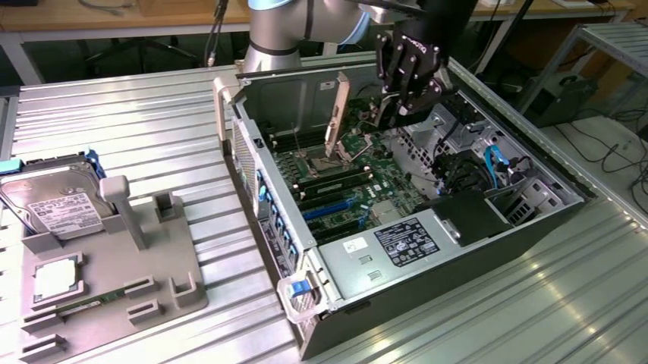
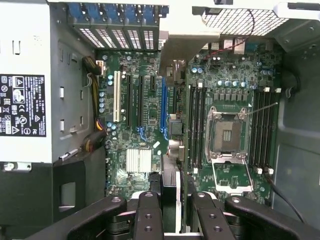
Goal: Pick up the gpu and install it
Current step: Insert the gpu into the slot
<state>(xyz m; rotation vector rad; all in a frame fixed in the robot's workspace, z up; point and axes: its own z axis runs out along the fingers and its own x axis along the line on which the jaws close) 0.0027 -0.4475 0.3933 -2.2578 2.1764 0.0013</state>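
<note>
My gripper [image 1: 403, 102] hangs over the far end of the open computer case [image 1: 506, 258], above the motherboard [image 1: 350, 193]. It is shut on the gpu [image 1: 383, 114], a thin card that hangs below the fingers. In the wrist view the gpu [image 2: 171, 167] is seen edge-on between the fingertips of the gripper [image 2: 171, 212]. It runs along the board between the blue expansion slot [image 2: 163, 107] and the memory slots [image 2: 196, 125]. The card is above the board; whether it touches a slot I cannot tell.
A grey parts tray [image 1: 152, 280] at the exterior view's left holds a hard drive [image 1: 56, 205], a processor [image 1: 56, 277] and a memory stick [image 1: 86, 307]. A beige upright strip [image 1: 339, 110] stands inside the case beside the gripper. The power supply [image 1: 400, 243] and cables [image 1: 494, 163] crowd the near side.
</note>
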